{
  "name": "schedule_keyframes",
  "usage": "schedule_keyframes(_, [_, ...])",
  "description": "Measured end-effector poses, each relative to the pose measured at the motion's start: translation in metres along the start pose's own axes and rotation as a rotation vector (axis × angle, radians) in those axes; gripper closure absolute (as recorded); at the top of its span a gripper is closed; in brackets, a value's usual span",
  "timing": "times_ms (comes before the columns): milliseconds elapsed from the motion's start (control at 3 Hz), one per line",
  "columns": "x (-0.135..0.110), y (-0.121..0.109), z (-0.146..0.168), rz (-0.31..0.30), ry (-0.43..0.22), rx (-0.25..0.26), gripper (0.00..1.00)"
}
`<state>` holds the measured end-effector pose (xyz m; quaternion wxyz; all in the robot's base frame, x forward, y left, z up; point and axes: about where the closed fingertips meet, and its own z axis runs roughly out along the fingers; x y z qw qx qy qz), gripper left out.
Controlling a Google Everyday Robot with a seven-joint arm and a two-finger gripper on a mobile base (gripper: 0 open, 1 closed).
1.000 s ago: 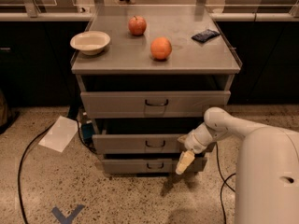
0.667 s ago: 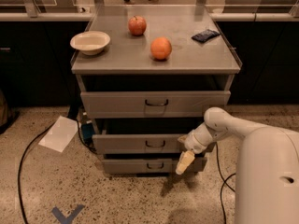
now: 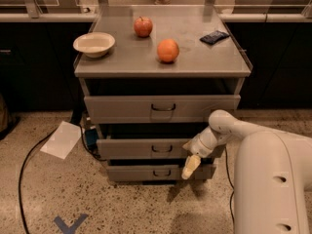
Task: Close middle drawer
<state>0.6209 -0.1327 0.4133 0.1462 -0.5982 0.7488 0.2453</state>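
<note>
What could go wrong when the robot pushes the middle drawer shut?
The pincer hangs low at the right end of the middle drawer, nearer the lowest drawer, so it might push the wrong front. Pushing off-centre could also skew the drawer. A hard shove might set the orange rolling on top.

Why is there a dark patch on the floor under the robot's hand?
Camera view: that is a shadow; light from above hits the pale gripper, which hangs at the right end of the grey metal middle drawer, and darkens the speckled floor beneath.
</note>
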Motion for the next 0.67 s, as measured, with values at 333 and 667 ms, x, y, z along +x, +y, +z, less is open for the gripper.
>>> schedule_keyframes(333, [-0.0043, -0.0195, -0.0069, -0.002, 0.001, 0.033, 0.00])
schedule_keyframes(667, [-0.0041, -0.0219, -0.0094, -0.004, -0.003, 0.040, 0.00])
